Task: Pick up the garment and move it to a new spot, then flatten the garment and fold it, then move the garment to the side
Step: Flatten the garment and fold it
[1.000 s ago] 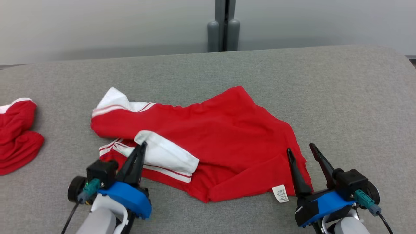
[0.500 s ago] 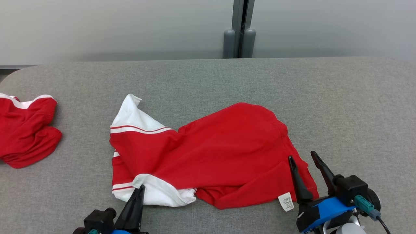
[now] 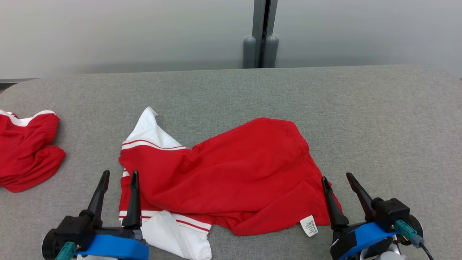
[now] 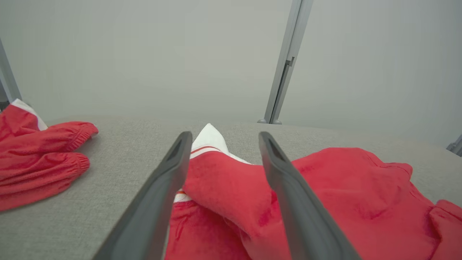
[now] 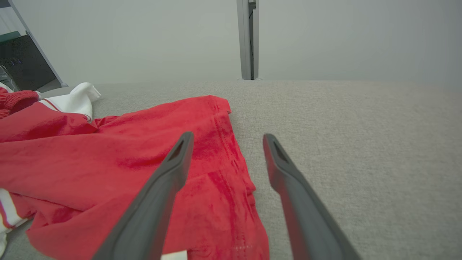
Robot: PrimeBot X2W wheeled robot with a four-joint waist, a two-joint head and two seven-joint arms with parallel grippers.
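Left hand [image 3: 120, 173] spread, empty; right hand [image 3: 336, 177] same. White sleeve [image 3: 177, 238] of garment [image 3: 231, 173] cut off at bottom edge.

The left claw [image 3: 120, 173] sits at the bottom left of the head view. Its two long dark fingers [image 3: 133, 202] point up and stand wide apart (the left wrist view shows the same big gap). They lean a little to the right. Below them is a black block [image 3: 74, 228], then a blue part [image 3: 112, 248]. The right claw [image 3: 336, 177] sits at the bottom right. Its fingers are wide apart too, and they lean a little to the left. A green plug [image 3: 402, 226] sticks out of its side.
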